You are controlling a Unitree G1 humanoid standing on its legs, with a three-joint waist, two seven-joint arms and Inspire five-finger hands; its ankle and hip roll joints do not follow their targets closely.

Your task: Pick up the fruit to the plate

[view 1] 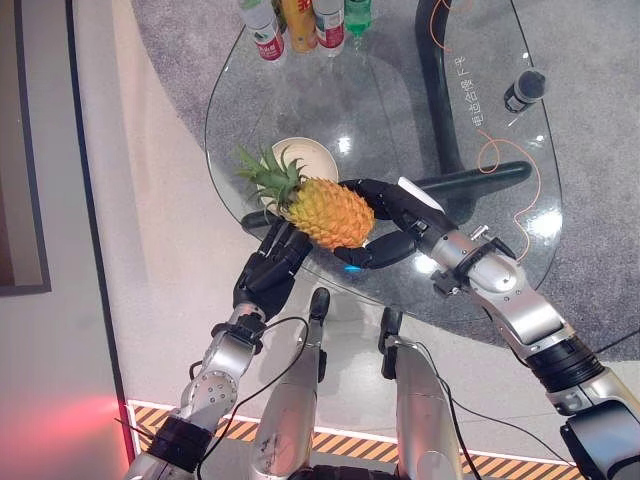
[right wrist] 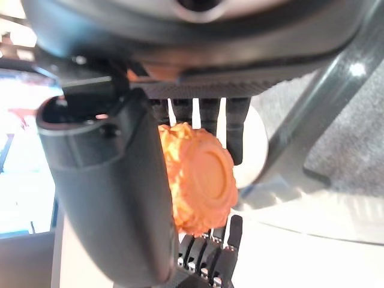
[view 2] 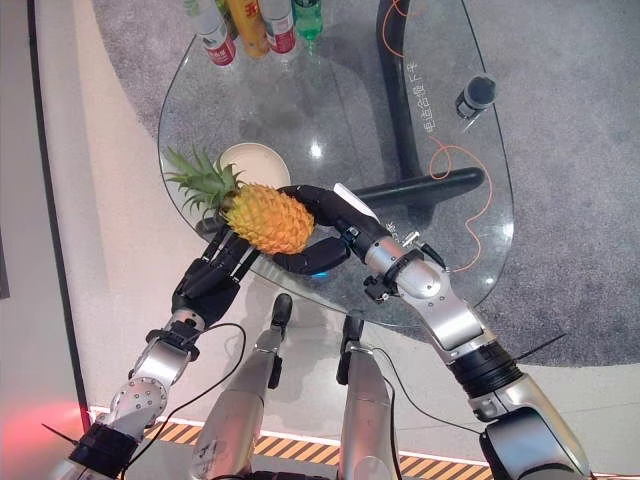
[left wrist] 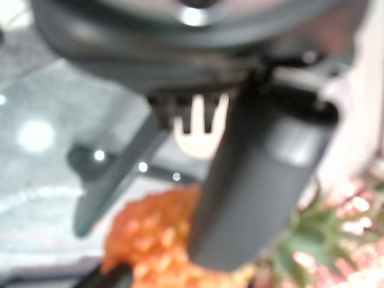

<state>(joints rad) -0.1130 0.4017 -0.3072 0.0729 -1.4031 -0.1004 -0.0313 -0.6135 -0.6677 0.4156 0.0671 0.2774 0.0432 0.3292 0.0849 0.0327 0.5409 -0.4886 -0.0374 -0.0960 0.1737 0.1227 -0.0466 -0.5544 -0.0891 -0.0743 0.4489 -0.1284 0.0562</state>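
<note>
One pineapple [view 1: 328, 212], held up over the glass table's [view 1: 400, 110] near edge by the right hand. Right hand [view 1: 395, 232] curls round its base, left hand [view 1: 268, 270] is open beside it with straight fingers. One white plate [view 1: 305, 157] just behind, four bottles [view 1: 300, 22] at the far edge.

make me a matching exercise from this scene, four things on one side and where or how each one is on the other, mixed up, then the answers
Things:
1. pineapple
2. plate
3. bottles
4. left robot hand

Places or states:
A. standing at the far edge of the glass table
B. held up in the right hand
C. fingers straight, beside the fruit
D. on the glass, behind the leafy crown

Pairs: 1-B, 2-D, 3-A, 4-C
</note>
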